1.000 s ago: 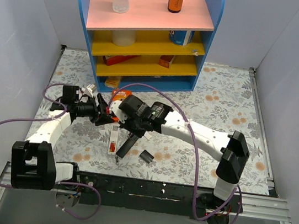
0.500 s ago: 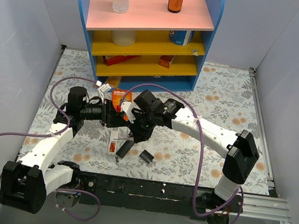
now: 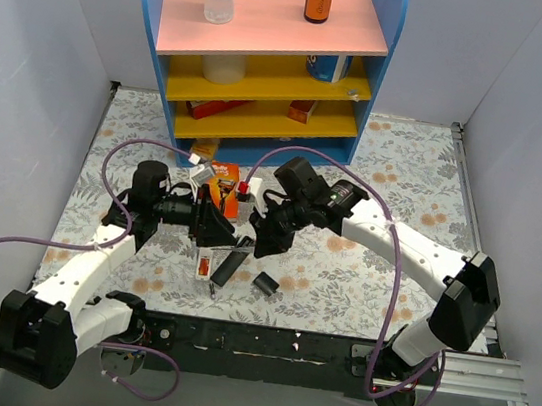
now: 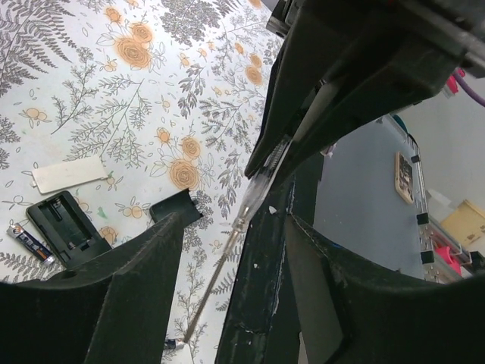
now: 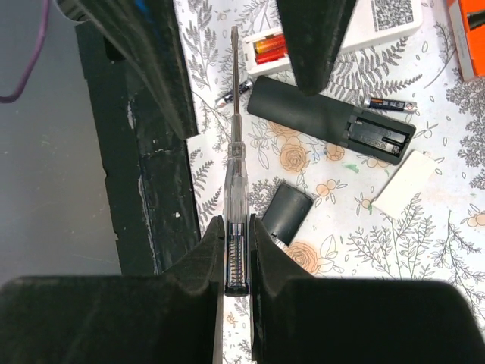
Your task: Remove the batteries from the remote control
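Okay, your right hand (image 5: 236, 241) is clenched on the clear handle of a screwdriver (image 5: 234, 152). It pinches the handle from both sides, w/ the shaft pointing straight out ahead of the wrist cam. Your left hand (image 3: 213, 227) is released: in its own wrist view both fingers (image 4: 129, 288) stand wide apart. The desk (image 3: 395, 180) and the screwdriver held by the other arm show in the gap.

The batteries (image 5: 269, 48) are two red-orange cylinders, side by side in the open bay at one end of the white remote (image 5: 371, 19) and not yet out. From the top cam that remote lies on the floral desk toward the front edge, just below the left hand, w/ a black remote (image 5: 303, 114) just beside it on the right. The black one's bay is open too. A dark battery (image 5: 390, 102) lies loose on the desk right next to it. A white cover (image 5: 399, 182) and a small black piece (image 5: 286, 212) lie close by.

In the right wrist view the screwdriver tip lines up just left of the red-orange pair, but you can't tell from these views whether it touches anything. An orange package (image 3: 220, 176) lies behind both hands, toward the blue-sided shelf (image 3: 379, 67).
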`<state>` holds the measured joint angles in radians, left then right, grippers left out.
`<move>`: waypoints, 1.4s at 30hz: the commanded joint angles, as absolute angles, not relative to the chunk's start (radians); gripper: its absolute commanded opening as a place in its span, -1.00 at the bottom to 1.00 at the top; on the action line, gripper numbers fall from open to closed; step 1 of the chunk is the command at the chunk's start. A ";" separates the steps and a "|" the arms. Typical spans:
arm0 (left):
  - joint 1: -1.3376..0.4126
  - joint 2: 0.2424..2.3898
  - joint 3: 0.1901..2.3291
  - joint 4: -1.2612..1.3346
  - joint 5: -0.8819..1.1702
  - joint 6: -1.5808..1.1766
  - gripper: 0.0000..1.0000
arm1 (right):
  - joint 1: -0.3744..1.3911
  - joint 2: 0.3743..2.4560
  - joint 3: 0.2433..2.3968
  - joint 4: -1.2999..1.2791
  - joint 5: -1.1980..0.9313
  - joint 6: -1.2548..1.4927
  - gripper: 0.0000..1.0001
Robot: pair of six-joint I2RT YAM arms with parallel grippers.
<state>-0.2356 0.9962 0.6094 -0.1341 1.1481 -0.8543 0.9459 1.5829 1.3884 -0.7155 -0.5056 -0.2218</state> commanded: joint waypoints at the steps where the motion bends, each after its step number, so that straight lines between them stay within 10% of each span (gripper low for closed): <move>1: -0.262 1.009 0.658 -0.172 1.209 -0.741 0.13 | 0.939 1.523 1.359 -0.660 -0.587 -0.239 -0.97; 16: -0.432 1.045 0.701 -0.259 1.232 -0.583 -0.02 | 0.911 1.503 1.397 -0.627 -0.652 -0.206 -0.97; 25: -0.445 1.086 0.696 -0.212 1.160 -0.635 -1.00 | 0.868 1.465 1.361 -0.556 -0.680 -0.155 -0.97; 36: -0.443 0.976 0.546 0.416 1.123 -1.123 -1.00 | 0.701 1.218 0.925 0.224 -0.828 0.356 0.07; 42: -0.445 0.957 0.514 0.612 1.065 -1.291 -1.00 | 0.701 1.197 0.861 0.422 -0.838 0.468 0.12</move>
<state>-0.4416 0.9951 0.5381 0.4240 1.1049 -1.1454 0.7013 1.2259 0.8936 0.1810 -0.8150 0.3435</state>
